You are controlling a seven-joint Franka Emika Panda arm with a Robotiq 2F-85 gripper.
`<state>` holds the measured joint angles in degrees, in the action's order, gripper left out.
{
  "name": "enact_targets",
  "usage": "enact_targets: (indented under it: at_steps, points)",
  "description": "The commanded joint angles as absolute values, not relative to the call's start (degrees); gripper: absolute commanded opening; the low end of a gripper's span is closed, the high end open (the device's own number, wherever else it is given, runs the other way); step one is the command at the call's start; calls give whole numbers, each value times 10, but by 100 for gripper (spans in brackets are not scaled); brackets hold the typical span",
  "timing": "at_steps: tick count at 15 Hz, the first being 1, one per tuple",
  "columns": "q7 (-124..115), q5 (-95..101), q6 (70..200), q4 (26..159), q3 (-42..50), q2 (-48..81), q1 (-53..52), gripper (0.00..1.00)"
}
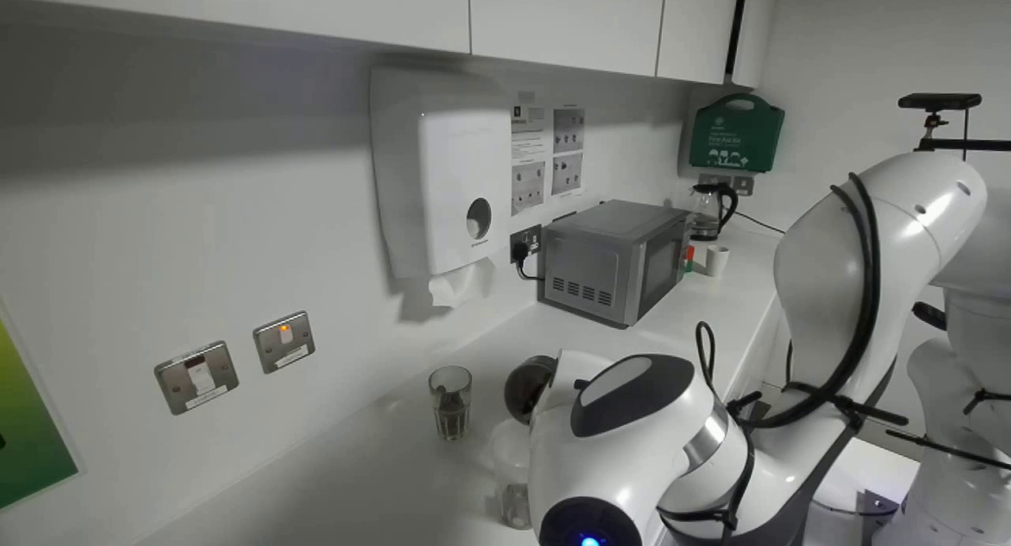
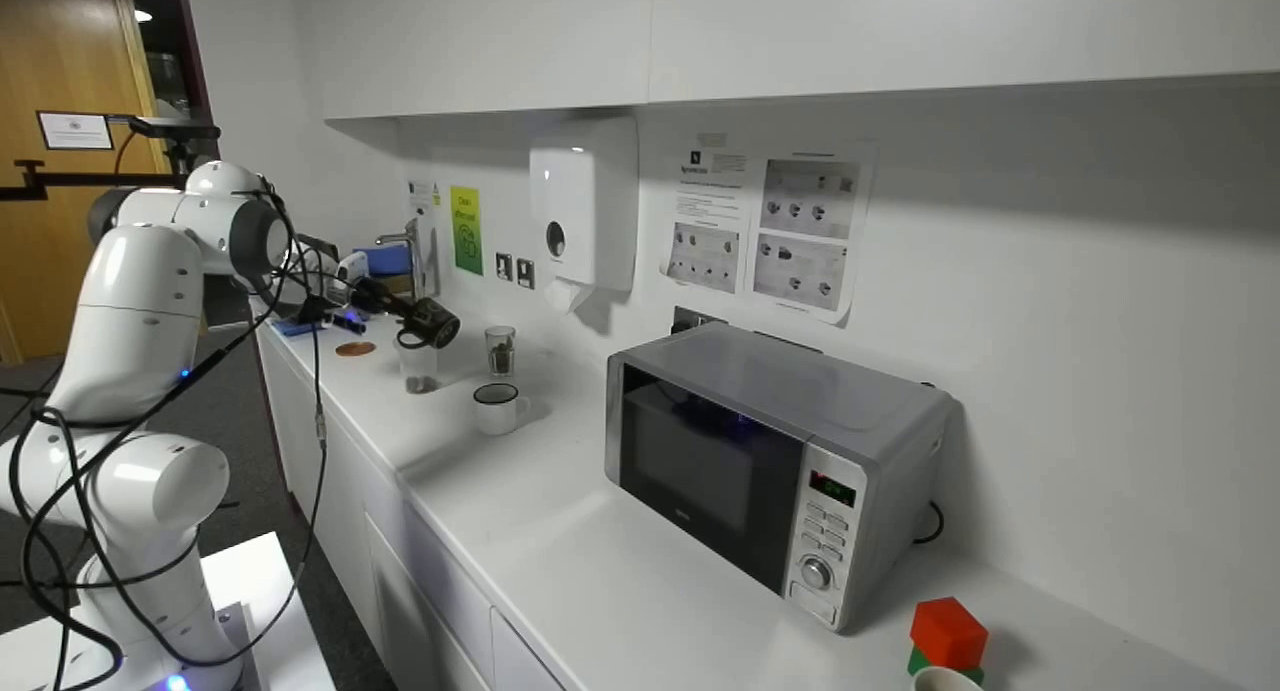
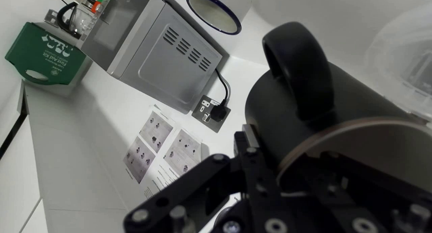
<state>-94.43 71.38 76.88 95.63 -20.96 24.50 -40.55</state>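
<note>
Wrist view: gripper (image 3: 288, 148) clamped on wall of blk mug (image 3: 357, 98), approx 3 o'clock, 1 finger outside, 1 inside; mug's tilted, handle twd 11, mouth twd 5. In an exterior view, mug's at 9 o'clock, held above counter (image 2: 600, 551). Clear container (image 2: 419, 367) at mug's 6 o'clock, can't tell if touching; glass (image 2: 500, 351) w/ sth dk inside near at 4, wht mug (image 2: 497, 413) w/ dk rim at 5, microwave (image 2: 720, 461) well apart at 4.
</note>
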Motion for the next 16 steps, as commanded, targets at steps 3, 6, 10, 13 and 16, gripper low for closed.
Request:
enact_targets:
  at_steps: [3,6,10,13,16]
  points:
    - [-934,707,758,941,-198,255,-406,2]
    - [-929,706,755,937,-194,258,-405,2]
    - [-933,705,747,939,-194,251,-409,2]
    - [-934,705,740,940,-194,251,-412,2]
    - [-933,703,734,942,-195,245,-413,2]
